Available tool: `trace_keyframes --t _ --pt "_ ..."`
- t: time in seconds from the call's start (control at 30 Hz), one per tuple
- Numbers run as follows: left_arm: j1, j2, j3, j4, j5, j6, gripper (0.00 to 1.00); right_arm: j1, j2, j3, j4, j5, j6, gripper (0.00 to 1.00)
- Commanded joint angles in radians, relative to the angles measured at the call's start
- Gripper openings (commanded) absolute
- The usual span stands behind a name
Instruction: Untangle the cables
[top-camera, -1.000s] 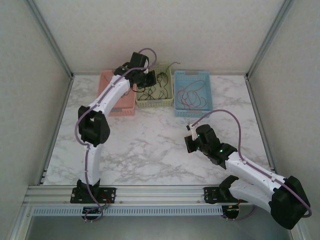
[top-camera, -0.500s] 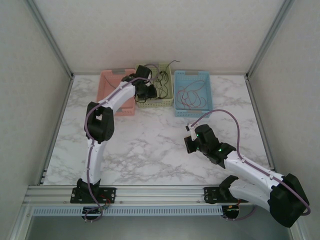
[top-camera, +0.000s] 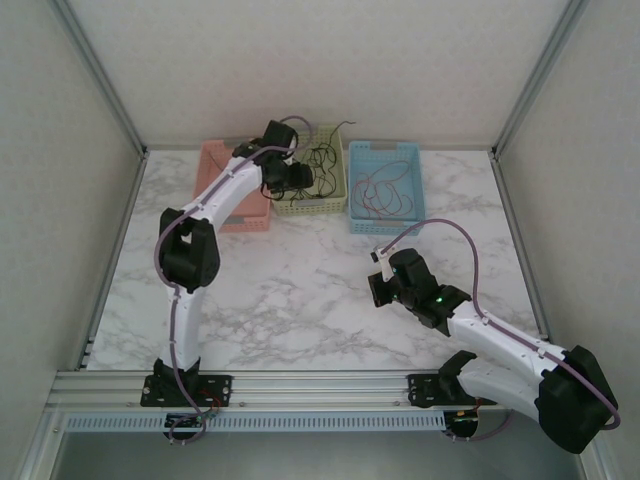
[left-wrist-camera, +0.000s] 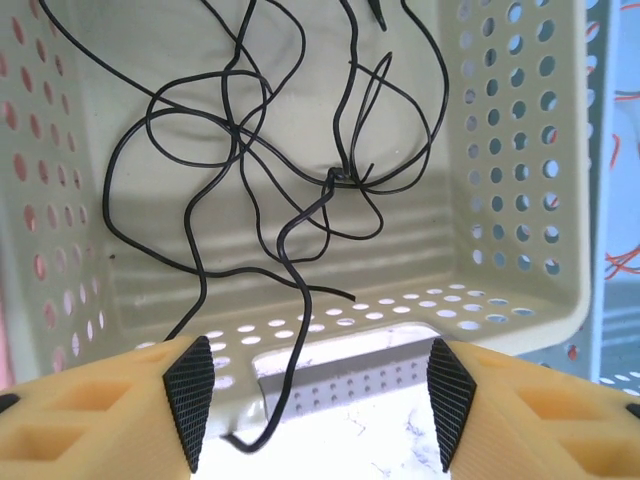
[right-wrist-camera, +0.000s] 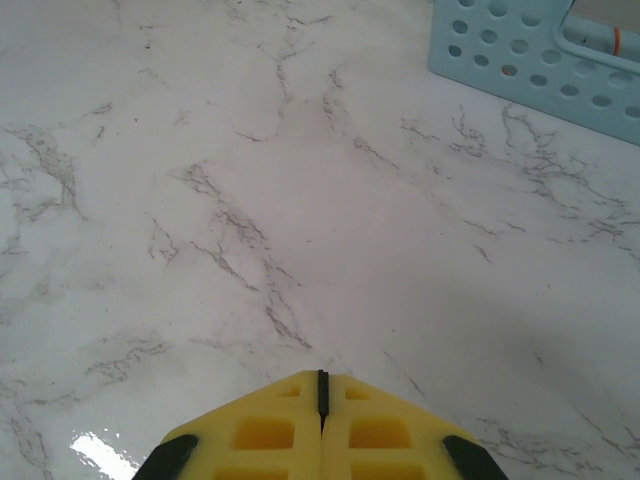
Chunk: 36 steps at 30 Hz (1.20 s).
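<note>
Left pincer (left-wrist-camera: 318, 402) spread wide, cables (left-wrist-camera: 340, 178) tangled just ahead.

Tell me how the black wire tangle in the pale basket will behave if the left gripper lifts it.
Probably floppy: the black wire tangle lies in loose curls, one strand drooping over the pale basket rim. Likely light, being so thin. Its strands cross at a knot, so the open left gripper would likely drag everything up together.

Three plastic baskets with holes: one pink basket (top-camera: 212, 165), one pale yellow-green basket (top-camera: 310, 207), one light blue basket (top-camera: 385, 224). One tangle of thin black cables (left-wrist-camera: 340, 178), too knotted to count. One bunch of thin red-orange cable (top-camera: 380, 195). Two yellow pincers: left pincer (left-wrist-camera: 318, 390), right pincer (right-wrist-camera: 322, 395).
</note>
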<state>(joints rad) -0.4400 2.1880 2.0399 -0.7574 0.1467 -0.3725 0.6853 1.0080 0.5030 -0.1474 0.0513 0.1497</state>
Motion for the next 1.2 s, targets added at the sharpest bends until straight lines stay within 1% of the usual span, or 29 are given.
trace_keyframes --t 0.0,0.13,0.2,0.27,0.47,0.53,0.6,0.67,0.7,0.77,0.83,0.87,0.9,0.93,1.0,1.03,1.1,1.17 --pt "0.009 -0.092 0.019 -0.048 -0.022 0.028 0.62 0.003 0.001 0.022 -0.007 -0.003 -0.003 0.0" --pt "0.009 -0.175 -0.027 -0.042 0.002 0.024 0.62 0.004 -0.003 0.019 -0.006 -0.002 -0.002 0.0" --pt "0.003 -0.232 -0.087 -0.016 0.014 0.018 0.62 0.004 -0.003 0.02 -0.006 -0.001 -0.002 0.0" --pt "-0.004 -0.283 -0.153 0.008 0.01 0.02 0.59 0.003 -0.001 0.02 -0.006 0.0 -0.002 0.0" --pt "-0.031 -0.333 -0.288 0.018 -0.023 0.022 0.57 0.003 0.003 0.022 -0.009 0.0 -0.002 0.0" --pt "-0.044 -0.406 -0.4 0.077 -0.013 0.001 0.57 0.003 -0.005 0.019 -0.011 0.004 0.001 0.0" --pt "-0.062 -0.514 -0.528 0.138 -0.028 -0.006 0.57 0.004 -0.017 0.013 -0.011 0.011 0.004 0.0" --pt "-0.077 -0.646 -0.664 0.181 -0.07 -0.009 0.59 0.004 -0.029 0.012 -0.016 0.02 0.007 0.0" --pt "-0.086 -0.727 -0.735 0.199 -0.101 -0.011 0.6 0.004 -0.039 0.014 -0.021 0.024 0.008 0.02" --pt "-0.098 -0.888 -0.865 0.226 -0.178 -0.026 0.64 0.003 -0.065 0.018 -0.032 0.03 0.021 0.08" --pt "-0.108 -1.075 -0.998 0.25 -0.286 -0.039 0.74 0.003 -0.12 0.022 -0.035 0.049 0.046 0.22" --pt "-0.109 -1.158 -1.051 0.26 -0.351 -0.047 0.97 0.004 -0.149 0.023 -0.034 0.072 0.057 0.3" --pt "-0.111 -1.246 -1.111 0.266 -0.446 -0.055 1.0 0.003 -0.186 0.025 -0.032 0.114 0.066 0.41" --pt "-0.111 -1.33 -1.168 0.269 -0.559 -0.069 1.0 0.003 -0.222 0.026 -0.032 0.181 0.075 0.54" --pt "-0.111 -1.445 -1.27 0.291 -0.761 -0.084 1.0 0.002 -0.28 0.024 -0.02 0.33 0.075 0.73" --pt "-0.109 -1.492 -1.325 0.325 -0.828 -0.078 1.0 0.0 -0.302 0.015 0.001 0.428 0.065 0.82" --pt "-0.11 -1.556 -1.438 0.443 -0.875 -0.033 1.0 -0.018 -0.327 0.002 0.044 0.563 0.042 0.92" --pt "-0.11 -1.592 -1.535 0.566 -0.894 0.008 1.0 -0.061 -0.33 0.002 0.059 0.61 0.025 0.93"
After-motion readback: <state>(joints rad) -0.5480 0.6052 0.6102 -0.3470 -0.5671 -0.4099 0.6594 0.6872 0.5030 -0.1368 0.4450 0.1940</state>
